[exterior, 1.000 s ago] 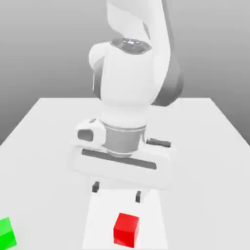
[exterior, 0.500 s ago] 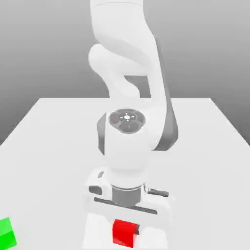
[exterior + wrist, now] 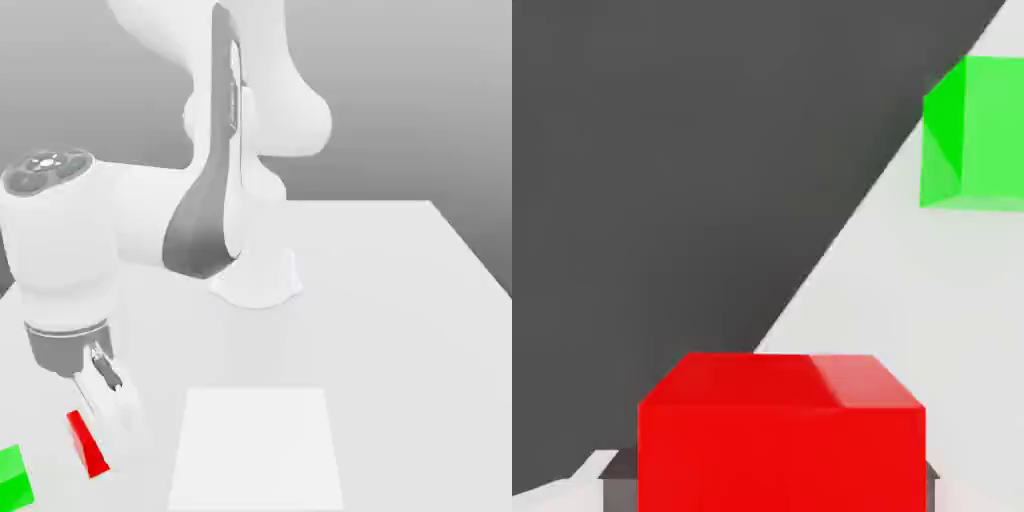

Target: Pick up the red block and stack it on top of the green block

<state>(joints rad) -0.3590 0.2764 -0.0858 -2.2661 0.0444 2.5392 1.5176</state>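
The red block (image 3: 88, 446) hangs tilted just above the table at the exterior view's lower left, and my gripper (image 3: 93, 438) is shut on it. In the hand view the red block (image 3: 782, 430) sits between the dark finger pads (image 3: 616, 490). The green block (image 3: 13, 478) rests on the table at the exterior view's bottom left corner, a short way beyond the red block and apart from it. The hand view shows the green block (image 3: 974, 135) on the white table near the table's edge.
A white square patch (image 3: 255, 445) lies on the table (image 3: 400, 300) at the front middle. The arm's base (image 3: 258, 280) stands mid-table, and its links stretch over to the exterior view's left. The green block sits close to the table's edge.
The gripper came down over the red block on the white patch and shut on it. The arm then swung to the exterior view's left, carrying the block close to the green block.
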